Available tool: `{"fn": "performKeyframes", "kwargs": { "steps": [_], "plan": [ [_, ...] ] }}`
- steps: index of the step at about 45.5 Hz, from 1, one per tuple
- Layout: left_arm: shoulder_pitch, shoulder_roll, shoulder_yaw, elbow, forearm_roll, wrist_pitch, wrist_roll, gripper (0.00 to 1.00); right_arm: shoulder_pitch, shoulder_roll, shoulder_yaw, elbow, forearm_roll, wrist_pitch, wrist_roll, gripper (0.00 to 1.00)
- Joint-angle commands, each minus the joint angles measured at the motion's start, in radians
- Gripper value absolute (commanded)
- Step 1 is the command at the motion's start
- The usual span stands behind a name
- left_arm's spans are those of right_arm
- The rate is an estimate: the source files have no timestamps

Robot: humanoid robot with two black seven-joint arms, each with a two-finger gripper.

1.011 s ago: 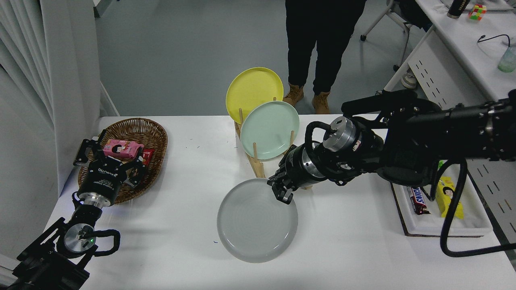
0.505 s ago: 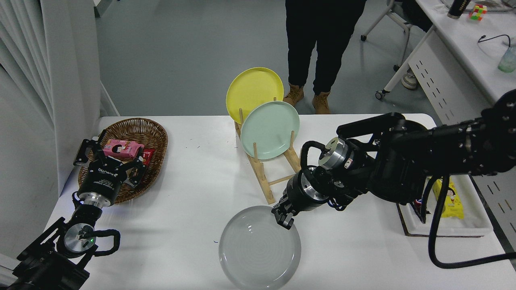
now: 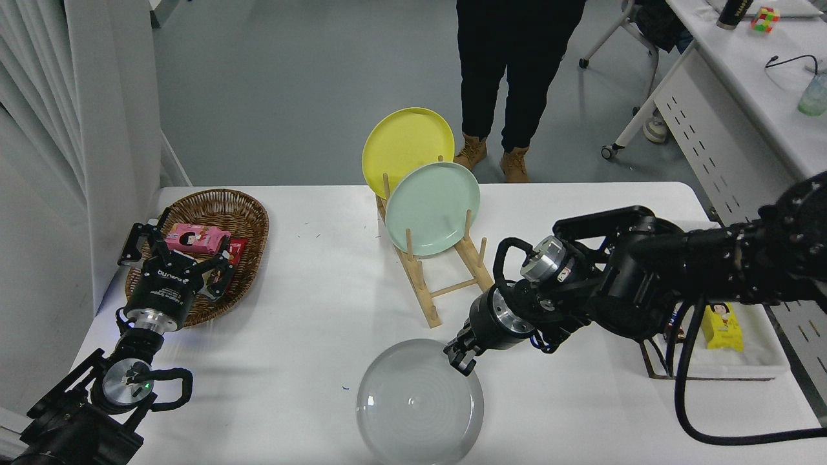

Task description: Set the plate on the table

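Two claws are in view. The right claw is closed on the upper right rim of the light grey plate, its short black fingers pinching the edge. The plate sits low over the near middle of the white tabletop, its lower edge running to the bottom of the frame; whether it lies flat on the surface or is held just above it cannot be told. The right arm enters from the right edge, crosses the tabletop roughly level, and bends down at the wrist so that the claw points down and to the left onto the rim.

The left claw is parked at the lower left, fingers spread wide, holding nothing, over the near edge of a brown wicker basket. The basket holds a pink snack box and a red packet.

Behind the grey plate, a wooden dish rack stands on the tabletop. A mint-green plate leans upright in it, and a yellow plate stands behind that one. The near slots hold nothing.

At the right edge, a white tray carries a yellow snack pack, partly hidden by the arm and its cable.

A person in dark trousers and tan boots stands beyond the far side of the tabletop.
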Motion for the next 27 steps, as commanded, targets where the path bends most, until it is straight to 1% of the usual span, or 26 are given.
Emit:
{"fn": "performKeyframes", "kwargs": {
  "steps": [1,27],
  "plan": [
    [0.000,0.000,0.000,0.000,0.000,-0.001,0.000,0.98,-0.053,0.006,0.016,-0.042,-0.004,-0.005,-0.004,0.00],
    [0.000,0.000,0.000,0.000,0.000,-0.001,0.000,0.98,-0.127,0.032,0.033,-0.135,-0.017,0.008,-0.001,0.00]
  ]
}}
